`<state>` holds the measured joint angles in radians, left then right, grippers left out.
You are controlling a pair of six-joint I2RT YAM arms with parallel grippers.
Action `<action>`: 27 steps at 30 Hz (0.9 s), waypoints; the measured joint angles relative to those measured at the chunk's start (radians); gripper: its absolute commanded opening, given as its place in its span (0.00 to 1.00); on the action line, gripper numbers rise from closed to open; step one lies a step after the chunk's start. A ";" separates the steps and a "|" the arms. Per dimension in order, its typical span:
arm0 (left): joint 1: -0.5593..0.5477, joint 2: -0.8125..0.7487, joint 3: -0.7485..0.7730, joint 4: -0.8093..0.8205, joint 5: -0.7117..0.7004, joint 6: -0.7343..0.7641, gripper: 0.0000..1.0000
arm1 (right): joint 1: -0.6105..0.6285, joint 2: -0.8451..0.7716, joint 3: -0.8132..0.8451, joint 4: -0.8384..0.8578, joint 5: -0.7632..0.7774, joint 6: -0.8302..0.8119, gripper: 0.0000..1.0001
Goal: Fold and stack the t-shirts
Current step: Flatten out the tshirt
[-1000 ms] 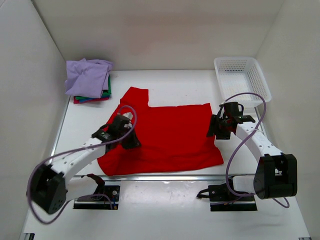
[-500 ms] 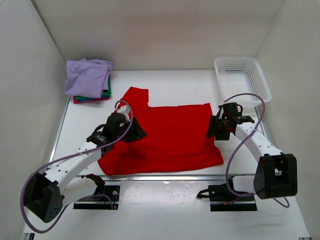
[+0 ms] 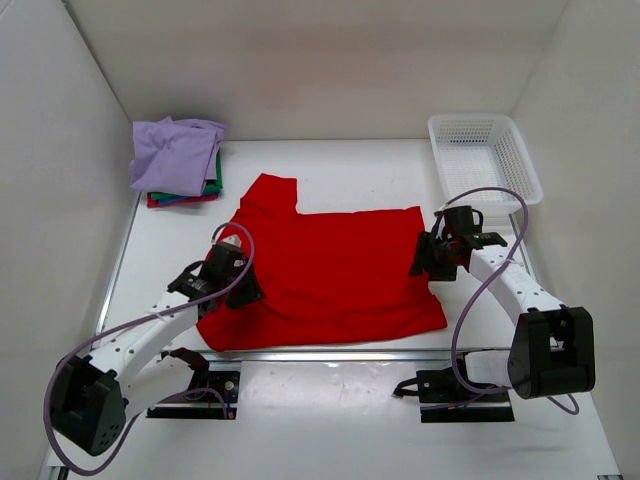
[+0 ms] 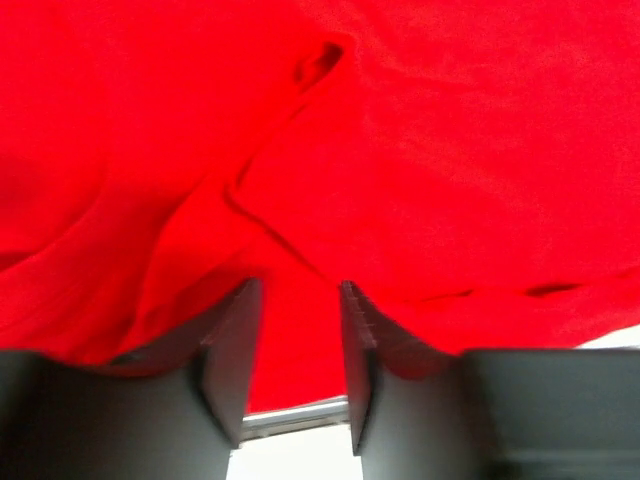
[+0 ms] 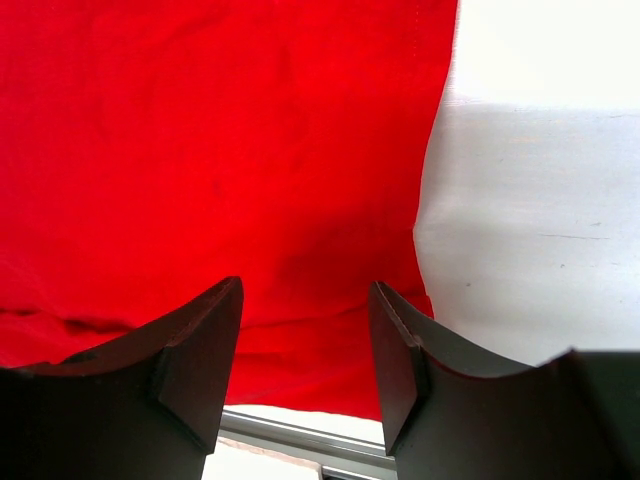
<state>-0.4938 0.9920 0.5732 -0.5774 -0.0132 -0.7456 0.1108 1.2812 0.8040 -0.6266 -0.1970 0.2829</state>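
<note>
A bright red t-shirt (image 3: pixel 335 270) lies spread flat mid-table, one sleeve pointing to the far left. My left gripper (image 3: pixel 233 277) is open over the shirt's left side; in the left wrist view (image 4: pixel 298 300) red cloth (image 4: pixel 400 150) fills the space beyond and between the fingers (image 4: pixel 232 345). My right gripper (image 3: pixel 430 256) is open over the shirt's right edge; the right wrist view (image 5: pixel 305 300) shows that edge (image 5: pixel 300 150) beside bare table. A stack of folded shirts (image 3: pixel 176 156), lavender on top of green and red, sits at the far left.
A white mesh basket (image 3: pixel 484 156) stands at the far right corner. White walls close in the left, right and back. A metal rail (image 3: pixel 330 353) runs along the table's near edge, just beyond the shirt's near hem.
My left gripper has drawn back to the left and nearer, over the shirt's left side. The right arm has hardly moved. The shirt lies much as before.
</note>
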 measured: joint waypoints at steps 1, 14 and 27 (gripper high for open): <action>0.004 0.001 -0.004 -0.006 -0.005 0.002 0.52 | -0.001 0.000 0.000 0.000 0.000 0.001 0.51; 0.000 0.174 -0.027 0.057 -0.087 0.017 0.52 | -0.010 0.000 -0.006 0.004 -0.007 0.002 0.51; -0.019 0.259 0.060 0.142 -0.119 0.021 0.30 | -0.018 0.000 -0.006 0.003 -0.016 0.001 0.51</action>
<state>-0.5129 1.2510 0.6331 -0.4351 -0.1318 -0.7250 0.0925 1.2808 0.7979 -0.6231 -0.2127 0.2836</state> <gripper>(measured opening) 0.398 0.503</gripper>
